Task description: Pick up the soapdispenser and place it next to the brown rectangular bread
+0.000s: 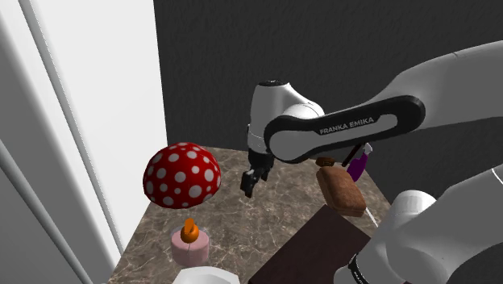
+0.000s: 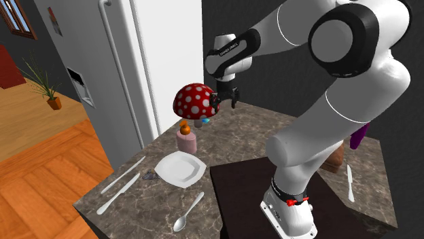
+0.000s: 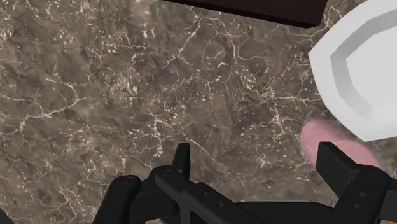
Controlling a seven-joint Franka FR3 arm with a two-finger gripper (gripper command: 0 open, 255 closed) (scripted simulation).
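Observation:
The soap dispenser is a short pink body with an orange pump. It stands on the marble counter between a red spotted mushroom and a white plate, and appears as well in the second exterior view. My gripper hangs open above the counter, to the right of the mushroom in the shoulder view and up and to the right of the dispenser. Nothing sits between its fingers. The dispenser's pink top shows just beside the other finger. The brown rectangular bread lies under my arm, near the counter's far side.
A red mushroom with white dots stands close to the gripper. A white plate lies beside the dispenser, with a spoon and knives near the counter's edge. A purple bottle stands by the bread. A white fridge borders the counter.

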